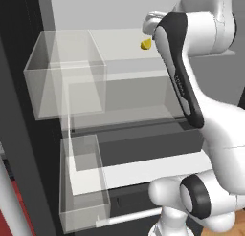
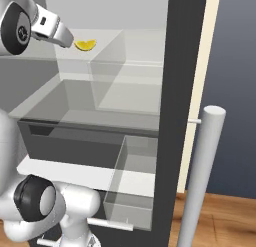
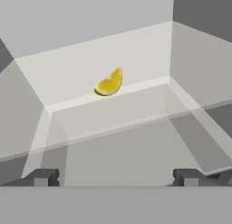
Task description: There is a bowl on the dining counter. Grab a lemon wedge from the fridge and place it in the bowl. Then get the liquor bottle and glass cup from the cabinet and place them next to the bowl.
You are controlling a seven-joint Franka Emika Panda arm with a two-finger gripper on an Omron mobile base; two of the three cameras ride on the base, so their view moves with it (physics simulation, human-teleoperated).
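- The fridge (image 1: 28, 134) stands open, dark grey outside and pale inside, with its shelves facing the robot.
- A long pale bar handle (image 2: 202, 176) rises upright at the near right, beside the dark edge of the fridge door.
- The white arm (image 1: 210, 120) reaches from the near side up into the fridge, its dark-banded forearm slanting toward the upper shelf.
- A clear bin (image 1: 67, 72) sits at the left in front of the upper shelf; a second clear bin (image 1: 83, 182) sits lower and nearer on the left, and another clear bin (image 2: 130, 191) shows low on the right.
- The upper shelf (image 3: 90, 69) is pale and flat, running back to the far wall.
- The gripper (image 3: 116, 177) hovers in front of that shelf, jaws spread wide with nothing between them; each dark fingertip (image 3: 43, 177) sits far out to its side.
- The lemon wedge (image 3: 109, 83) lies on the upper shelf, bright yellow, beyond the jaws and apart from them, just past the shelf's front lip.
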